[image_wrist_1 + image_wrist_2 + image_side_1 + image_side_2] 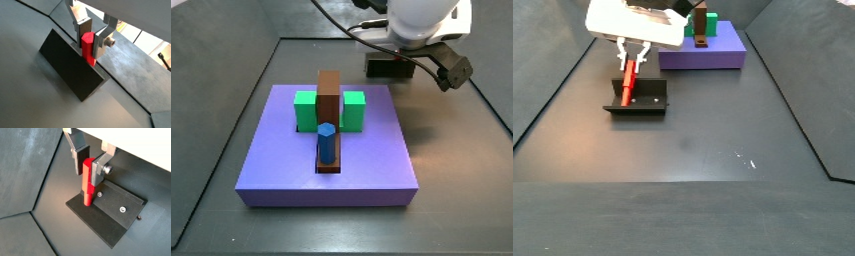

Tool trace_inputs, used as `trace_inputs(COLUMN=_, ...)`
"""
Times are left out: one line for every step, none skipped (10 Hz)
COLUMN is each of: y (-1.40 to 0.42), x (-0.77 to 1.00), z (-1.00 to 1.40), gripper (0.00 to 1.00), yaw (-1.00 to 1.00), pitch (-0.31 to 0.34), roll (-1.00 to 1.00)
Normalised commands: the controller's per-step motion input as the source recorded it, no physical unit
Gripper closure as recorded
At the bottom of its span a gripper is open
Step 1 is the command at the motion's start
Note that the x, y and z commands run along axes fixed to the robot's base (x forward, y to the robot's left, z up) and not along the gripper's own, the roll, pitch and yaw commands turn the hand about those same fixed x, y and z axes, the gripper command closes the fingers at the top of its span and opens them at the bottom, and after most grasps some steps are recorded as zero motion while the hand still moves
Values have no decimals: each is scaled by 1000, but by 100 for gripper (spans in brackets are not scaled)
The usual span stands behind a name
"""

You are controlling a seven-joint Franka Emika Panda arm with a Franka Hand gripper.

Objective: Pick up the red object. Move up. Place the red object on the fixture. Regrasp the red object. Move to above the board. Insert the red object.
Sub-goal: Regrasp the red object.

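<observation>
**Red object stands on the fixture, jaws around its top**

Red object stands upright with its lower end on the fixture, close beside the fixture's raised wall. In both wrist views the gripper sits at the peg's upper end, with a silver finger on either side. The jaws look to be pinching the peg, though neither wrist view shows clearly whether the dark pads press against it or only flank it; the peg's very top shows between the fingers.

In a side view the peg shows as a thin red stick leaning slightly above the dark fixture, with the gripper directly over it; the contact at the foot is too small to make out there.

In a side view, the white arm body hides the gripper and the peg, and the fixture's dark face shows below it. The board lies well apart from the fixture, carrying green blocks, a tall brown block and a blue peg that stands in front of the brown block.
</observation>
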Motion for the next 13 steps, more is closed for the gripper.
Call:
trace_inputs(y=0, x=0, z=0, gripper=100, yaw=0, pitch=0, roll=0)
trace_inputs(y=0, x=0, z=0, gripper=100, yaw=0, pitch=0, roll=0)
trace_inputs(y=0, x=0, z=0, gripper=100, yaw=0, pitch=0, roll=0)
trace_inputs(y=0, x=0, z=0, gripper=100, yaw=0, pitch=0, roll=0)
trace_inputs(y=0, x=0, z=0, gripper=100, yaw=0, pitch=0, roll=0)
trace_inputs(y=0, x=0, z=0, gripper=100, yaw=0, pitch=0, roll=0)
trace_inputs(y=0, x=0, z=0, gripper=100, yaw=0, pitch=0, roll=0)
trace_inputs(y=0, x=0, z=0, gripper=100, yaw=0, pitch=0, roll=0)
trace_inputs(y=0, x=0, z=0, gripper=100, yaw=0, pitch=0, roll=0)
trace_inputs(y=0, x=0, z=0, gripper=100, yaw=0, pitch=0, roll=0)
trace_inputs(y=0, x=0, z=0, gripper=100, yaw=0, pitch=0, roll=0)
trace_inputs(y=0, x=0, z=0, gripper=100, yaw=0, pitch=0, roll=0)
trace_inputs(y=0, x=0, z=0, gripper=100, yaw=0, pitch=0, roll=0)
